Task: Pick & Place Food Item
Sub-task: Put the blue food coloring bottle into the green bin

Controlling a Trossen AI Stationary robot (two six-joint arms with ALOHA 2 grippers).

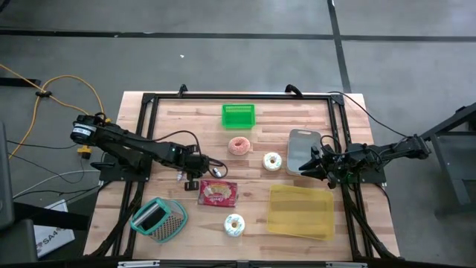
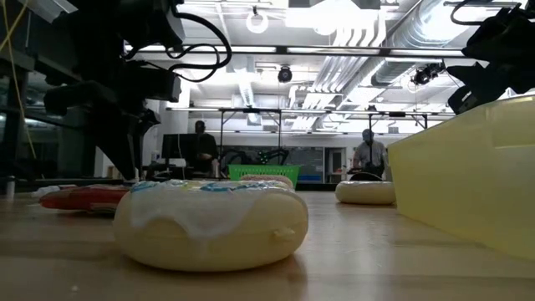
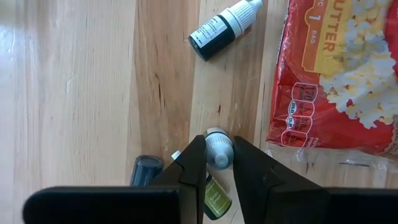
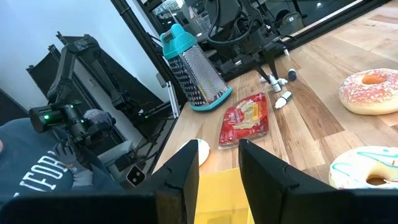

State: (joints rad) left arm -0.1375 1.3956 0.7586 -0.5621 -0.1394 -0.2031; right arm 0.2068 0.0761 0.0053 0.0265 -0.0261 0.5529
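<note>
Wooden table (image 1: 357, 231) | left gripper (image 3: 219, 163) fingers astride dropper bottle (image 3: 218, 149)

Both arms are matte black, built of jointed, boxy links. The left tool (image 3: 219, 163) ends in two flat, tapered black fingers (image 3: 193, 167) below a broad black crossbar. Black cables loop behind the right tool (image 1: 315, 164).

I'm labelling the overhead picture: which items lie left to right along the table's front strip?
Grater → popcorn bag → iced donut → yellow tray.
</note>
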